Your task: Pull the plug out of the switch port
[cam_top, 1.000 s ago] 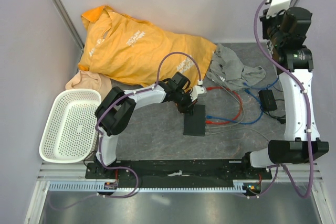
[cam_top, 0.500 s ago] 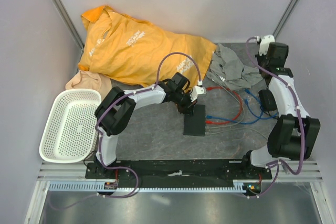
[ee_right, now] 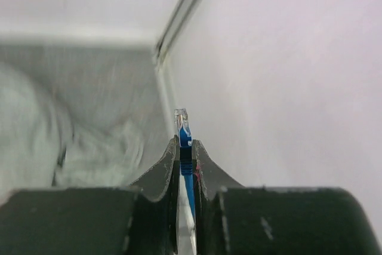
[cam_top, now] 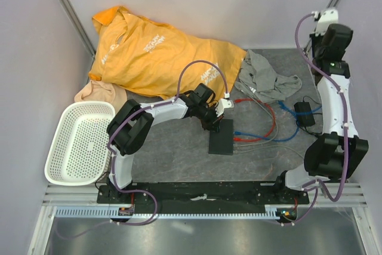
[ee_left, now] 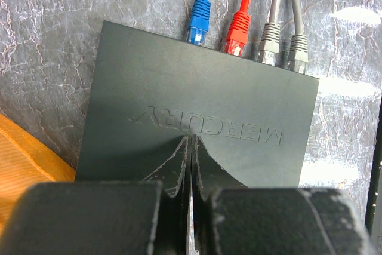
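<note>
Switch port edge of the flat matte-black rectangular box [ee_left: 197, 117], lying on the dark grey marbled mat [ee_left: 48, 28], has four cable plugs [ee_left: 239, 31] seated in it. My left pincer [ee_left: 191, 143] is fully shut and holds nothing, its tips pressing the box top; it should bear down steadily. Far right, well apart, my right pincer [ee_right: 185, 147] is nipped on a small blue plug with clear tip [ee_right: 182, 125], raised free; I should grip firmly without dragging its cable.

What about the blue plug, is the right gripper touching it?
Touching. The right wrist view shows the right gripper shut on the blue plug, its boot pinched tight and the clear tip poking out.
</note>
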